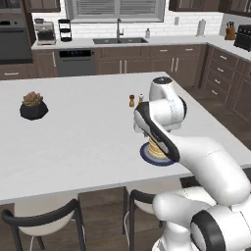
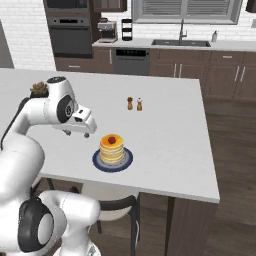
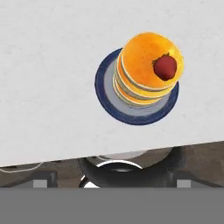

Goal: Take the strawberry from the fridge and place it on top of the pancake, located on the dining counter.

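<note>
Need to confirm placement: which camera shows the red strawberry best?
Hand view: the red strawberry lies in plain sight on the tan pancake stack, off-centre. The right base view shows it as a small red spot; in the left base view the arm covers the stack's top.

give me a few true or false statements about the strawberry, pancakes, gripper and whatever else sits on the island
1. The strawberry lies on top of the pancake stack. True.
2. The gripper is closed on the strawberry. False: it is open and holds nothing, off to the side of the stack.
3. The pancakes sit on a dark blue plate. True.
4. The plate is in the middle of the dining counter. False: it is near the edge with the chairs.
5. Two small shakers stand on the counter beyond the plate. True.
6. The potted plant touches the plate. False: it stands far off, across the counter.
</note>
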